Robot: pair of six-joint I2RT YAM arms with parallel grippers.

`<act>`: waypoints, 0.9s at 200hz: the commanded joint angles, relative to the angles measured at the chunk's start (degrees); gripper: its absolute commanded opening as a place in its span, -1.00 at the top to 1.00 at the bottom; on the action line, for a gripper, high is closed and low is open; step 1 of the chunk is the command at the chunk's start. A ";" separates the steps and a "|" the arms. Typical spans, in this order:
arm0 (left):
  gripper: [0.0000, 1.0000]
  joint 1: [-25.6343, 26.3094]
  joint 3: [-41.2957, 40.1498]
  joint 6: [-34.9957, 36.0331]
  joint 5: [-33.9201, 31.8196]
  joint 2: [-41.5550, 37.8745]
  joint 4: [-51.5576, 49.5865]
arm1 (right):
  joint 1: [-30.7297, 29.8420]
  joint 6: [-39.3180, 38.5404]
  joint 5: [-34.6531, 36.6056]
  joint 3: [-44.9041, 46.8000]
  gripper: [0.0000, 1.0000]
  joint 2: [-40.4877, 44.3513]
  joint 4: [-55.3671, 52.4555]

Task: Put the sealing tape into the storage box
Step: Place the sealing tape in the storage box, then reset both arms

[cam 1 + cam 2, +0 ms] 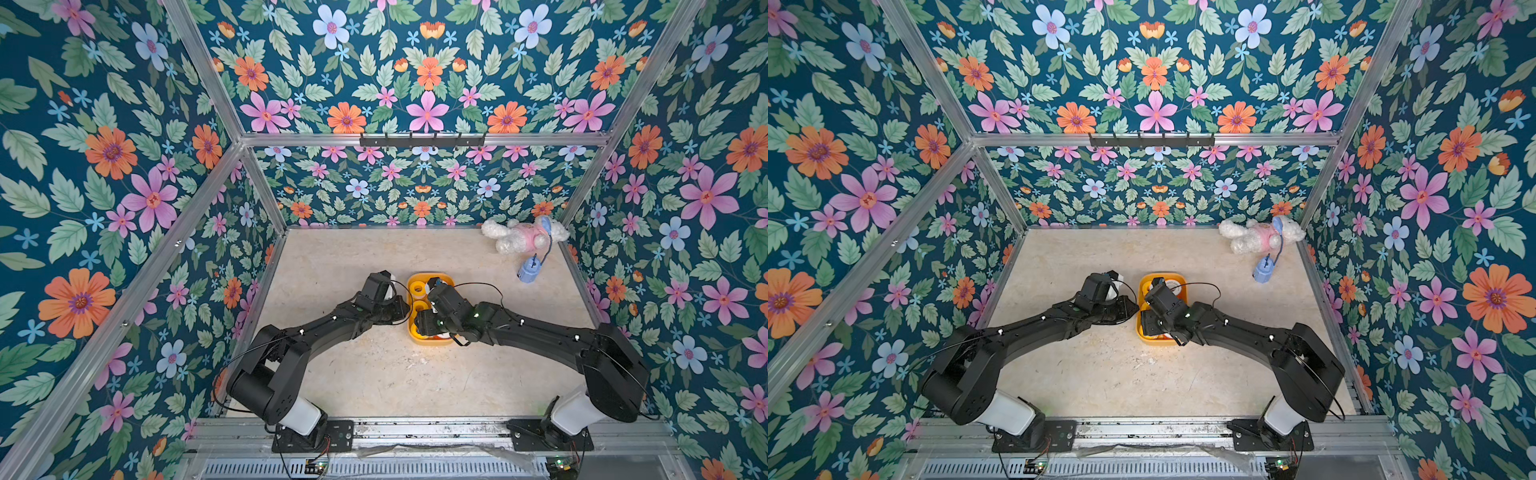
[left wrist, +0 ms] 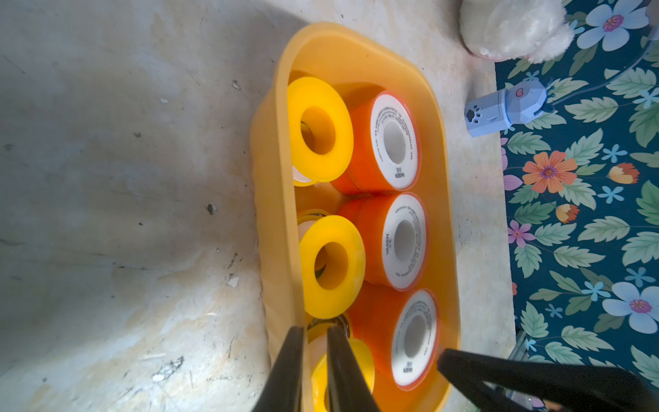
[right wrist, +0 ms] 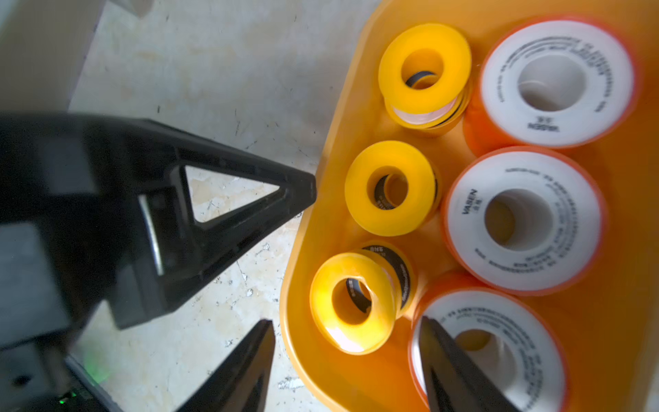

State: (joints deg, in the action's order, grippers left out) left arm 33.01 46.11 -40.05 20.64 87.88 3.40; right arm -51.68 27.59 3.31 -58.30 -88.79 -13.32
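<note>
Left wrist: glossy plastic storage box (image 2: 356, 39), round holed sealing tape (image 2: 406, 207), left pincer (image 2: 316, 328) closed, right pincer (image 3: 346, 321) open.

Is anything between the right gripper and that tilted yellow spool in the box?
Yes: the box wall. The open right gripper straddles it, one finger outside, so the wall lies between that finger and the spool.

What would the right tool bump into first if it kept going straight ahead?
Most likely the tilted plain yellow round tape spool inside the shallow yellow plastic box, lying ahead between the fingers of the open right tool; depth is unclear.
</note>
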 commanded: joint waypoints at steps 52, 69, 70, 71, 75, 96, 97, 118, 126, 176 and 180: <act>0.30 -0.06 1.93 2.06 -1.99 -1.23 -2.94 | 10.44 6.54 1.69 13.23 -0.38 13.68 7.87; 0.14 -0.06 3.04 3.32 -3.62 -2.14 -4.97 | 13.08 6.86 4.10 15.72 -0.41 17.15 8.15; 0.13 -0.06 3.12 3.40 -3.70 -2.20 -5.07 | 13.22 6.86 4.26 15.78 -0.41 17.33 8.19; 0.12 -0.06 3.16 3.53 -3.82 -2.24 -5.15 | 13.38 6.86 4.43 15.99 -0.41 17.51 8.21; 0.10 -0.06 3.49 3.86 -4.46 -2.55 -5.79 | 13.98 6.86 5.20 16.54 -0.42 18.43 8.31; -0.01 -0.06 4.74 6.18 -8.38 -4.03 -8.56 | 17.21 6.01 9.30 18.92 -0.47 22.50 8.57; -0.02 -0.10 4.76 6.33 -8.67 -4.16 -8.66 | 17.31 5.95 9.50 19.10 -0.47 22.64 8.57; -0.08 -0.36 5.87 9.74 -14.72 -5.57 -11.22 | 20.13 3.79 14.98 21.48 -0.52 26.57 9.59; -0.09 -0.56 6.24 11.08 -17.43 -6.00 -12.01 | 21.09 3.10 17.26 22.22 -0.54 27.78 9.93; -0.17 -1.25 5.74 21.47 -36.10 -8.26 -10.14 | 24.62 -2.02 33.22 27.37 -0.68 34.02 15.58; -0.17 -1.28 5.32 22.46 -37.31 -8.50 -9.18 | 24.73 -2.61 34.35 27.91 -0.70 34.31 16.52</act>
State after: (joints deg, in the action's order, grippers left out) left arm 32.03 52.34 -25.06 -4.27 80.38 -7.64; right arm -27.53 29.06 26.15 -32.40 -56.21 -2.42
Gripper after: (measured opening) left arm 0.587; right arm 0.837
